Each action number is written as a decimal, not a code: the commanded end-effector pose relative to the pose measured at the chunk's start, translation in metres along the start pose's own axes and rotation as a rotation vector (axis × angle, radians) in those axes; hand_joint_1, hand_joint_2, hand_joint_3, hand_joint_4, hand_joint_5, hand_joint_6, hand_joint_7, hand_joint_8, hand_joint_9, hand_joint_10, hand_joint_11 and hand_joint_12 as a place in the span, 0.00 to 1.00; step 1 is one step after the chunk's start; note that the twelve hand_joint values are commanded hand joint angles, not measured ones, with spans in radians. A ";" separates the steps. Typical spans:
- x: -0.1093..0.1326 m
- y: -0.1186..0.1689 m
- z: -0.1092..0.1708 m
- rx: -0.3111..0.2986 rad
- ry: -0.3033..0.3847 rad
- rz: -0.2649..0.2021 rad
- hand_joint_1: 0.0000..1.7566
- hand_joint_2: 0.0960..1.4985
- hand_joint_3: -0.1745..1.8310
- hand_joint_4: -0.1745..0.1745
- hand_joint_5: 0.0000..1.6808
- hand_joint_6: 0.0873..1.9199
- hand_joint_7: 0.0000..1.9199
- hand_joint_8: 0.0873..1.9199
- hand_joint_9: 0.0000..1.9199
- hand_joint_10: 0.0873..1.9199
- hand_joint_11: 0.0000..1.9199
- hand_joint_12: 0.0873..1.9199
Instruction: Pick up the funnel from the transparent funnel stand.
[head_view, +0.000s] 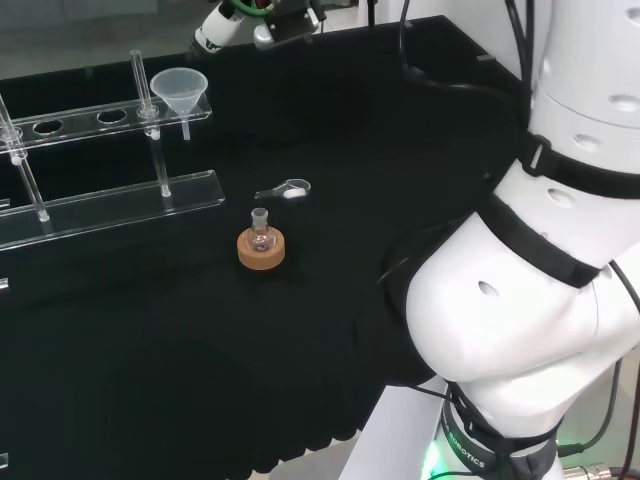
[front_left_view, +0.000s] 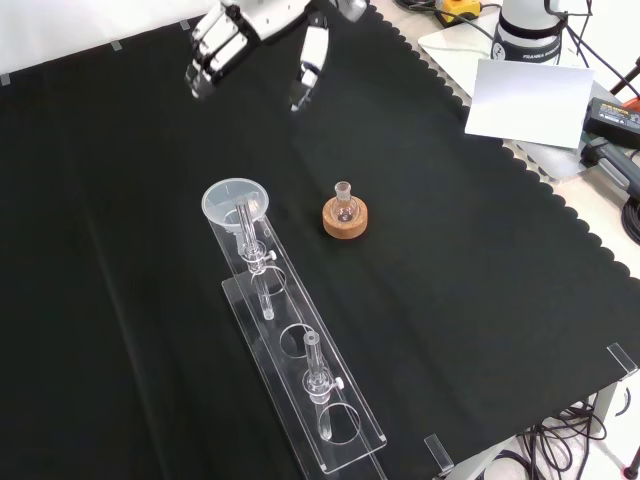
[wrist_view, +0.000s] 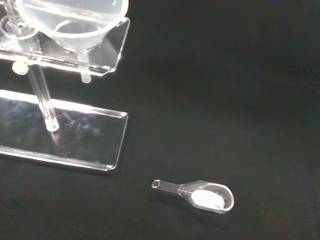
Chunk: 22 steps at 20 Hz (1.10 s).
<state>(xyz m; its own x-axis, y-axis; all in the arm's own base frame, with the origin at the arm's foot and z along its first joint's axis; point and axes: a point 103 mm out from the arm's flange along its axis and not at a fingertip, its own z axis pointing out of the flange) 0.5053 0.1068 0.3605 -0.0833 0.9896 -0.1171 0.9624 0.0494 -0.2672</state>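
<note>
Clear plastic everywhere on this bench, so bear with me. Head view first: the translucent cone-shaped funnel (head_view: 180, 90) sits in the end hole of the transparent acrylic funnel stand (head_view: 110, 195), far left on the black cloth (head_view: 330, 330). Nearer the middle there's a small glass flask (head_view: 261, 230) on a round cork ring (head_view: 261, 250), and just beyond it a little clear scoop with white powder (head_view: 286, 190). The black and white hand (head_view: 222, 28) hangs at the far edge, well apart from the funnel.

Front view: funnel (front_left_view: 236, 203) is at the far end of the stand (front_left_view: 300, 370), with the flask on cork (front_left_view: 345, 215) just to its right. The hand (front_left_view: 215, 50) is up at the top, fingers looking straight and relaxed, holding nothing.

Wrist view: the funnel's bowl (wrist_view: 75, 20) is seated in the stand's top plate (wrist_view: 107, 55), and the scoop (wrist_view: 205, 196) lies on the cloth a bit away.

So basically nothing's done yet, I'd say. Reaching over, gripping the funnel and lifting it out are all left.
</note>
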 end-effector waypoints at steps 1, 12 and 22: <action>0.034 0.036 0.018 0.076 -0.029 -0.022 0.30 0.53 0.19 0.48 0.11 0.00 0.01 0.27 0.17 0.34 0.13 0.71; 0.050 0.064 0.029 0.173 -0.061 -0.017 0.31 0.49 0.18 0.50 0.07 0.00 0.00 0.20 0.15 0.34 0.13 0.71; 0.061 0.078 0.038 0.203 -0.068 -0.029 0.34 0.46 0.18 0.53 0.04 0.00 0.00 0.16 0.12 0.38 0.17 0.74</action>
<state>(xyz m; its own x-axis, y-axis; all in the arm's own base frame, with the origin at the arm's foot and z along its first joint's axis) 0.5645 0.1623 0.3027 -0.1267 0.9788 -0.1611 0.8969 0.0437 -0.4401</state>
